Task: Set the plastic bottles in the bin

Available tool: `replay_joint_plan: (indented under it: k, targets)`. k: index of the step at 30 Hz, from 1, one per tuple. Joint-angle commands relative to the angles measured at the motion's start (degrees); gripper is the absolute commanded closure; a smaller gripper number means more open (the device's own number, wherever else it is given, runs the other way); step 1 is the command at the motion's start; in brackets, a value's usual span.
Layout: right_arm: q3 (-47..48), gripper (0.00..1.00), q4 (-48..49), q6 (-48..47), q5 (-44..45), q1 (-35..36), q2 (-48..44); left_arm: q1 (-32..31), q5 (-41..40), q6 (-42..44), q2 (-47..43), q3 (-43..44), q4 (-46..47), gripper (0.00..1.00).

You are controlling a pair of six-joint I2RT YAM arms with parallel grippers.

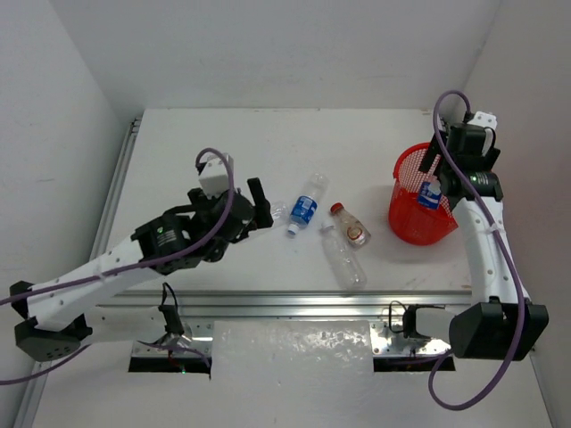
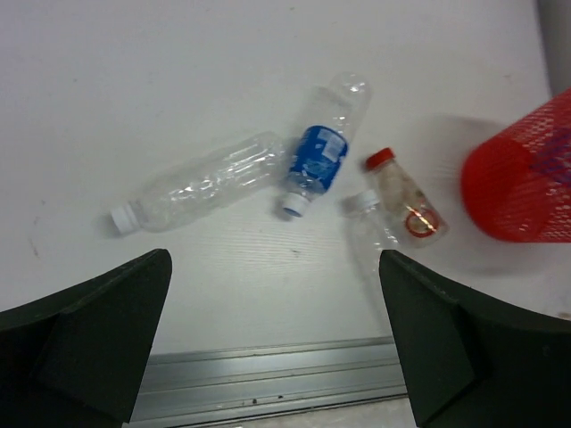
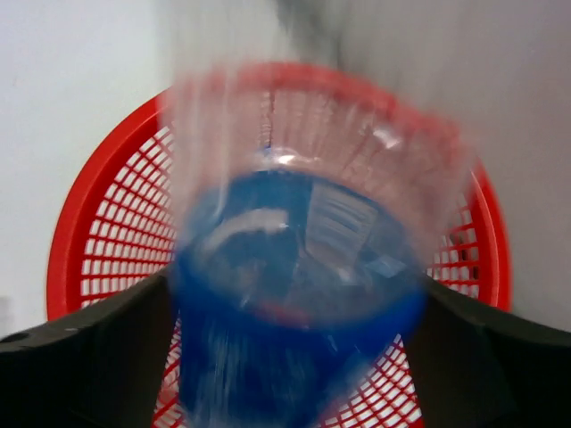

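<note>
My right gripper (image 1: 434, 181) hangs over the red mesh bin (image 1: 406, 218). In the right wrist view its jaws (image 3: 294, 361) stand wide apart, with a blue-labelled bottle (image 3: 294, 294) between them, streaked with motion blur while the bin (image 3: 98, 241) below is sharp. My left gripper (image 1: 260, 208) is open and empty, its fingers (image 2: 98, 325) above the table top. Ahead of it lie an unlabelled bottle (image 2: 205, 181), a blue-labelled bottle (image 2: 319, 152), the squat red-capped bottle (image 2: 403, 198) and another clear bottle (image 2: 370, 230). The bin (image 2: 522, 169) shows at the right.
A metal rail (image 1: 294, 301) runs along the table's near edge. White walls close in the back and both sides. The bin stands close to the right wall.
</note>
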Motion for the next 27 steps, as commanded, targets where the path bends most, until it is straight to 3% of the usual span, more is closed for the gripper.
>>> replay_joint_plan:
  k: [1, 3, 10, 13, 14, 20, 27]
  targets:
    - [1.3, 0.01, 1.7, 0.8, -1.5, 0.1, 0.1, 8.3, 6.6, 5.5, 3.0, 0.4, 1.9, 0.00]
    - [1.8, 0.01, 0.8, 0.9, -2.1, 0.1, -0.2, 13.8, 9.6, 7.8, 4.8, 0.2, 2.7, 0.00]
    - [5.0, 0.01, -3.0, 0.8, -4.5, 0.1, -5.3, 15.5, 10.4, 15.6, 12.7, 5.5, 4.2, 0.00]
    - [6.4, 0.01, -5.1, 1.6, -10.4, 0.2, -7.8, 15.7, 12.2, 30.0, 15.5, 5.6, 8.2, 0.01]
    - [6.3, 0.01, -5.2, 1.8, -16.3, 0.2, -9.9, 16.0, 12.5, 36.0, 16.1, 4.7, 9.2, 0.00]
    - [4.4, 0.01, -7.5, 3.8, -38.7, 0.4, -14.4, 23.5, 26.7, 51.0, 24.6, 6.5, 8.7, 0.00]
    - [-1.4, 0.01, -4.9, 3.9, -45.2, 2.2, -21.3, 30.2, 44.1, 59.4, 36.6, 7.7, 7.4, 0.00]
